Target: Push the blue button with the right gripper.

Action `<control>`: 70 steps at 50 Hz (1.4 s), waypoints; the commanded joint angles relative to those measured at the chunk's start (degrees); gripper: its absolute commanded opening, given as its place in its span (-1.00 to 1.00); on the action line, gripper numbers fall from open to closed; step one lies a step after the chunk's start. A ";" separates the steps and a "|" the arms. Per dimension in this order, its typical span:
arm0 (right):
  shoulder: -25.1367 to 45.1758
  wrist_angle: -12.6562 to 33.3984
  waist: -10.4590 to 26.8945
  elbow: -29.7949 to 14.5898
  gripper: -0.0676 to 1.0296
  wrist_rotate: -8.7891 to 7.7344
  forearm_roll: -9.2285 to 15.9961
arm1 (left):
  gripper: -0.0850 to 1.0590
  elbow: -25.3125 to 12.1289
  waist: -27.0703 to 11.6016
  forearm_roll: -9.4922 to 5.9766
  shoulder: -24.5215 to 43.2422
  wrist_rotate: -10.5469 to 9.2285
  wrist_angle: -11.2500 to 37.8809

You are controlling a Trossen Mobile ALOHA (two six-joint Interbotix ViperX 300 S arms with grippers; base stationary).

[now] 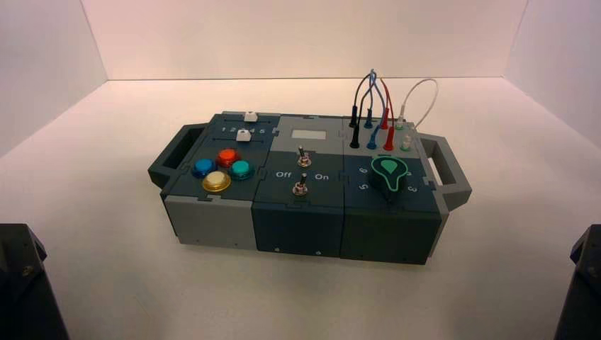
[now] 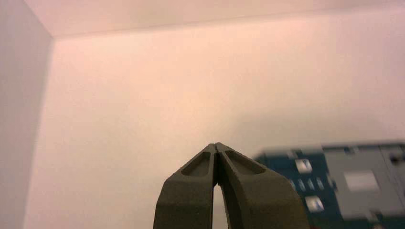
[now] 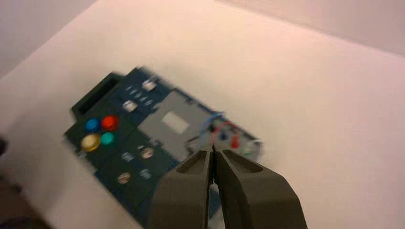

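The blue button (image 1: 203, 167) sits on the box's front left block, leftmost of four round buttons, beside the red (image 1: 227, 156), teal-green (image 1: 241, 168) and yellow (image 1: 216, 182) ones. It also shows in the right wrist view (image 3: 92, 125). My right gripper (image 3: 213, 151) is shut and empty, high above the box and well away from the buttons; in the high view only its arm's edge (image 1: 585, 283) shows at the lower right. My left gripper (image 2: 216, 145) is shut and empty, parked off the box's left; its arm's edge (image 1: 25, 283) shows at the lower left.
The box (image 1: 212, 219) has two toggle switches (image 1: 301, 172) in the middle, a green knob (image 1: 389, 172) at the right, plugged wires (image 1: 372, 106) at the back right, white sliders (image 1: 246, 126) at the back left and handles (image 1: 446, 166) on both ends. White walls enclose the table.
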 commanded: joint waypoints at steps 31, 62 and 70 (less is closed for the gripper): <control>38.58 4.13 20.57 -23.12 -0.92 0.00 6.24 | -0.91 -2.55 -2.20 -0.35 2.02 0.00 30.06; 62.23 11.87 24.87 -42.19 -0.92 -0.62 11.07 | -0.91 -0.53 -2.02 0.18 0.35 -0.09 31.73; 65.21 12.30 24.96 -43.59 -0.92 -0.62 12.66 | -0.91 -0.70 -2.02 0.18 0.35 0.00 31.73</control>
